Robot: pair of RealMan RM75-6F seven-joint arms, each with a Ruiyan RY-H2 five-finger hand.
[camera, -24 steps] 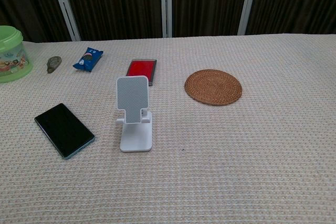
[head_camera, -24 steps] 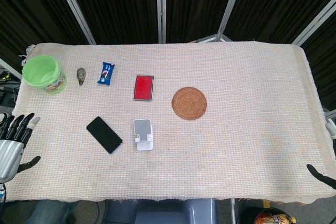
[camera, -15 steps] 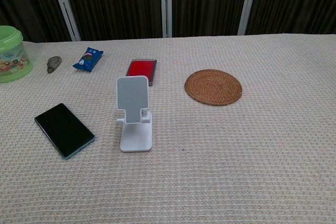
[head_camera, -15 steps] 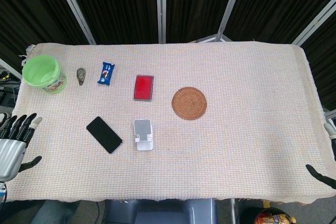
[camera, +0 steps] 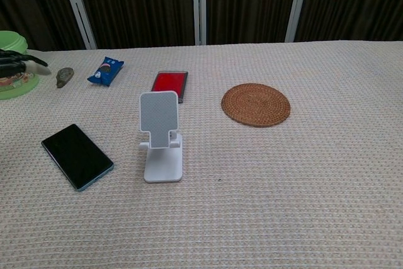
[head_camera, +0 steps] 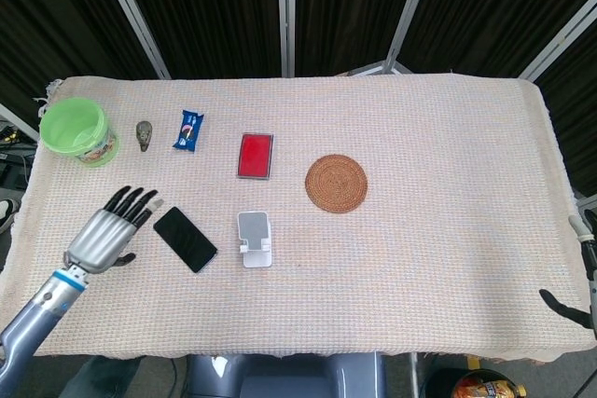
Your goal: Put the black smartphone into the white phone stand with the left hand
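The left hand (head_camera: 110, 232) is seen over the woven tablecloth (head_camera: 438, 230), its fingers (head_camera: 136, 200) spread apart and nothing held in it. Just beside it, on its right, the black smartphone (head_camera: 185, 239) is laid flat on the cloth, apart from the fingertips. Further right of the phone, the white phone stand (head_camera: 254, 239) is set upright, with nothing in its cradle. Beyond the hand, toward the far edge, a green plastic bucket (head_camera: 76, 130), a small brown object (head_camera: 145, 134) and a blue snack packet (head_camera: 188, 130) are found. Beyond the stand a red case (head_camera: 255, 155) is placed, and further right a round woven coaster (head_camera: 336, 183). At the far right edge, only a sliver of the right hand (head_camera: 571, 303) is shown; its state cannot be told.
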